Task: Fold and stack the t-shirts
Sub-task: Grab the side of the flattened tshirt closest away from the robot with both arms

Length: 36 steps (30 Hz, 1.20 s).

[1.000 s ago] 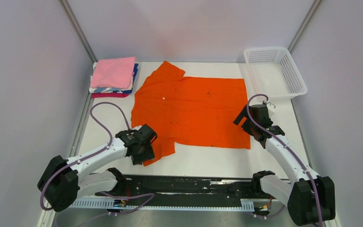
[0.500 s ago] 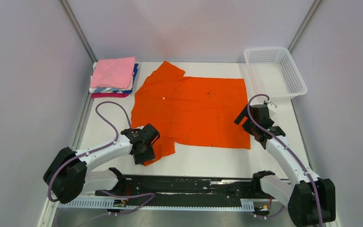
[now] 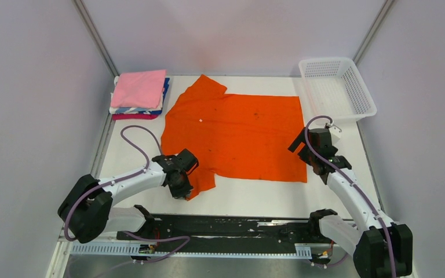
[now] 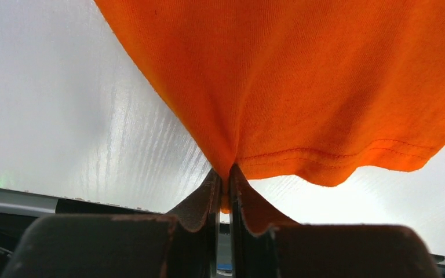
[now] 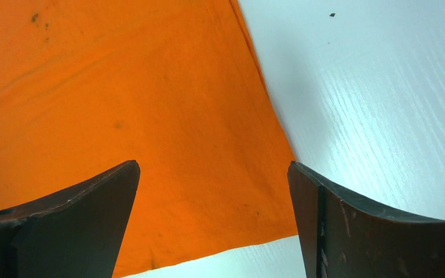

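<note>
My left gripper point(image 4: 224, 176) is pinched tight on the plain bright orange cotton t-shirt point(image 3: 234, 136). In the wrist view the pads are closed with a fold of the near sleeve's cloth drawn up between them. The stitched hem hangs just beyond.

Changed in the last second: my left gripper sank slightly and shifted a little toward the bench middle. The near sleeve has bunched with it, so less of its tip shows toward the near edge. The shirt body has not moved. It lies flat and open mid-bench, collar end toward the left edge and bottom hem toward the right edge.

My right gripper point(image 5: 213, 168) has barely shifted. Its fingers are spread wide and hold nothing. It hovers over the shirt's near right hem corner, one finger above cloth and the other above the bare white bench top point(image 3: 249, 194). I cannot tell how high it sits.

My read: the sleeve grab is secure and the first fold, sleeve in over the body, has not started yet. The right side is not gripped yet, so the hold is one-handed for now.

The stack of folded shirts, pink on top point(image 3: 140, 94), sits in the far left corner. The white plastic mesh basket point(image 3: 364, 92) is in the far right corner, and I see nothing in it.
</note>
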### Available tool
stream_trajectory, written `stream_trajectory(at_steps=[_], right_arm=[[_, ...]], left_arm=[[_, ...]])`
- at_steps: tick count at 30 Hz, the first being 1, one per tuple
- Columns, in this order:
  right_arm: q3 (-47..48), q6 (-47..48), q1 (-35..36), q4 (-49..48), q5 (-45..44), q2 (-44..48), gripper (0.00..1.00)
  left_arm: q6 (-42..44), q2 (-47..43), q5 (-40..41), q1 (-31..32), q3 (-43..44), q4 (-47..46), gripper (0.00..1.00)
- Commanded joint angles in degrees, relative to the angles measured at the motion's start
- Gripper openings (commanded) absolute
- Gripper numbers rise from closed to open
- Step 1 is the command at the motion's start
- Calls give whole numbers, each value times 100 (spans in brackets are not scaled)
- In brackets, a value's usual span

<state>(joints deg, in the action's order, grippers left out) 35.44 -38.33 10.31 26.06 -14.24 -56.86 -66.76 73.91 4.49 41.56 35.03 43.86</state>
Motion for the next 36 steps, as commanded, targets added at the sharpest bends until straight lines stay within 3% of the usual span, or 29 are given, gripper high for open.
stream_trajectory(at_steps=[1, 3, 9, 17, 23, 31, 36], right_arm=[[28, -168, -4, 285, -260, 269, 100], [54, -423, -7, 676, -365, 379, 100], [-139, -1309, -11, 1775, -436, 894, 100], [-790, -2036, -18, 1917, -29, 1090, 93], [-970, -2043, -14, 1571, -129, 796, 73], [-1129, -2062, -16, 1057, -122, 353, 60], [-1145, -2064, -19, 894, -127, 203, 40]], left_arm=[[-241, -164, 325, 62, -317, -9, 9], [-213, -387, 338, 65, -223, 196, 0], [-69, -888, 416, 62, -14, 923, 0], [84, -1282, 216, 63, -125, 891, 0], [168, -1350, 218, 69, -90, 776, 0], [157, -1521, 221, 63, -146, 803, 0], [180, -1546, 236, 63, -138, 820, 0]])
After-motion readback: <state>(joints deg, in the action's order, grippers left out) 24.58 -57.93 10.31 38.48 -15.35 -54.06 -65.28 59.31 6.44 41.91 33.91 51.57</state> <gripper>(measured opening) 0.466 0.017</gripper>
